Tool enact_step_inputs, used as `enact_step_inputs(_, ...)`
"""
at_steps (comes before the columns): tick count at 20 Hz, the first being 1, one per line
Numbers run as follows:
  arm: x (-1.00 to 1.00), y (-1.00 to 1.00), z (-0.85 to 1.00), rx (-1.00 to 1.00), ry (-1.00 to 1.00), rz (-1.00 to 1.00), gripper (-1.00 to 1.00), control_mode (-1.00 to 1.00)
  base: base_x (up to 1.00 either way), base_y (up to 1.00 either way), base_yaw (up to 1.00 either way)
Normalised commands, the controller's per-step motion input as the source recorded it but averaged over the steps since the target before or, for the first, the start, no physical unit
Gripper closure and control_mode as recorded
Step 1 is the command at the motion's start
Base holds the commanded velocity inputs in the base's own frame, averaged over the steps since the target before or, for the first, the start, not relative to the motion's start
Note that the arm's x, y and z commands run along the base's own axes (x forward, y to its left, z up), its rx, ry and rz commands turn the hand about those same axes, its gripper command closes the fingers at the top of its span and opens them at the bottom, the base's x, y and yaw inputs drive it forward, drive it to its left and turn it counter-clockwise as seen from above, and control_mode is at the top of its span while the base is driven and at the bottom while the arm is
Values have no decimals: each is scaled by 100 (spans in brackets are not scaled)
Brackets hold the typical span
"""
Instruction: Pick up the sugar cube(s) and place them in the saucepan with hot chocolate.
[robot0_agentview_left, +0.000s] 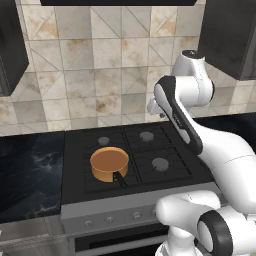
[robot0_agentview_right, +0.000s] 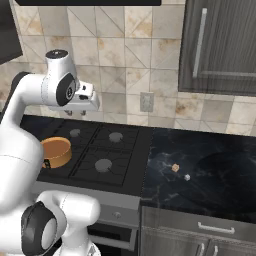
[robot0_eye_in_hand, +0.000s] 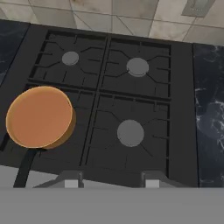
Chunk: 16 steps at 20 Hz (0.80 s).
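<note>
Two fingertips (robot0_eye_in_hand: 72, 180) stand well apart, so the gripper (robot0_eye_in_hand: 108, 181) is open and holds nothing, poised high over the stove (robot0_eye_in_hand: 179, 109). Its arm (robot0_agentview_left: 182, 120) folds up and forward, wrist near the tiled wall. On the near-left burner sits the saucepan (robot0_agentview_left: 109, 164). Two cubes (robot0_agentview_right: 175, 168) lie on the dark counter (robot0_agentview_right: 220, 170) right of the stove.

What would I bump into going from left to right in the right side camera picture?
Saucepan → robot hand → wall socket → small tan cube → tiny white sugar cube → dark cupboard's handle.
</note>
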Motion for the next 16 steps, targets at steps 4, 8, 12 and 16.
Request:
enact_step_inputs(4,0,0,-14,0,6,-9,-100,-100,0,0,0)
enact_step_inputs(8,0,-44,-58,0,15,-24,-100,-100,0,0,0)
enact_step_inputs(12,0,-95,-63,0,3,-18,-100,-100,0,0,0)
enact_step_inputs(16,0,-100,-44,7,0,-6,-100,-100,0,0,0)
